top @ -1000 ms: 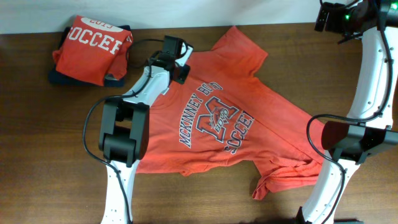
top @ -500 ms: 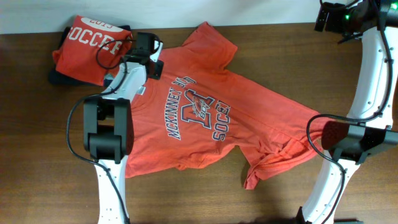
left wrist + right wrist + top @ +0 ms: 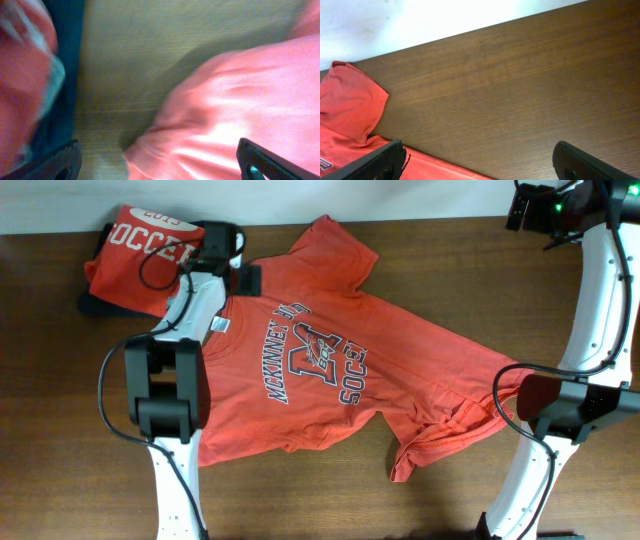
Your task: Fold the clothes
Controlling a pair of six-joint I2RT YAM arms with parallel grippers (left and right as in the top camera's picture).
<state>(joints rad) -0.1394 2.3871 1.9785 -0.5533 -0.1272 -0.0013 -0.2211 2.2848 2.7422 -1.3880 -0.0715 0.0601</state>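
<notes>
Unfolded T-shirt (image 3: 300, 370) is spread lettering-up across the table (image 3: 470, 270). Folded T-shirt (image 3: 135, 260) is stacked on dark blue cloth (image 3: 92, 305) at the far left corner. Left gripper (image 3: 157, 157) is held wide apart over the gap between both shirts (nothing clamped). Right gripper (image 3: 477, 150) is likewise spread wide and empty, above bare wood.

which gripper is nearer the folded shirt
Left. The left gripper is just beside the folded shirt; the right gripper is at the far right corner.
</notes>
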